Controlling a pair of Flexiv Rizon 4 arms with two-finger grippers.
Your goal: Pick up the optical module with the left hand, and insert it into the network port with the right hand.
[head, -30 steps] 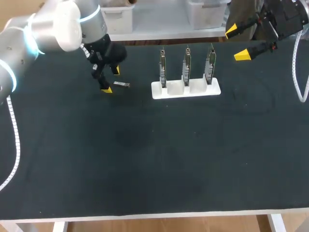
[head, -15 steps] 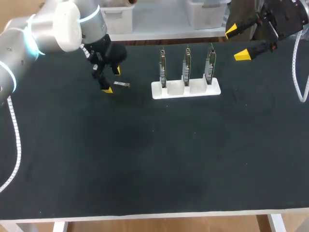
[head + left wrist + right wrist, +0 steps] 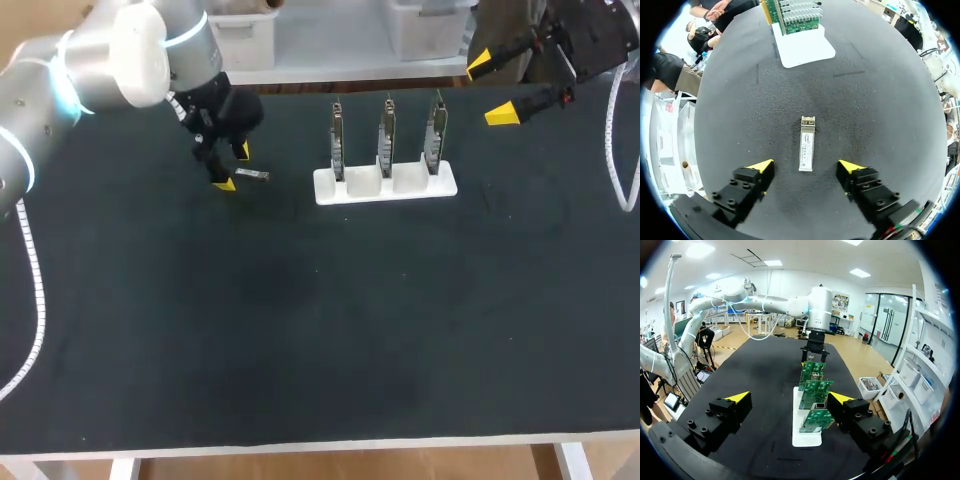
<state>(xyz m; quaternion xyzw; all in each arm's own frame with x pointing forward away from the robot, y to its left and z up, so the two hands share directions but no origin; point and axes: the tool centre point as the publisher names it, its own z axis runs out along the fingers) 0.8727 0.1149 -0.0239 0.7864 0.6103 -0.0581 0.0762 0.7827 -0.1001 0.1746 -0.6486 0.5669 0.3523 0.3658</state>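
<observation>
Little has shifted since a second ago: the left gripper (image 3: pixel 232 167) has only edged slightly over the matte, grainy black table (image 3: pixel 300 330). Its fingers stand wide apart, gripping nothing. The optical module (image 3: pixel 806 145), a slim silvery metal bar with a label, lies flat between them, touched by neither. Farther on, a white slotted base (image 3: pixel 385 185) holds three green circuit boards (image 3: pixel 386 130) upright; their network ports are hard to make out. Beyond, the right gripper (image 3: pixel 490 88) hangs open and empty.
</observation>
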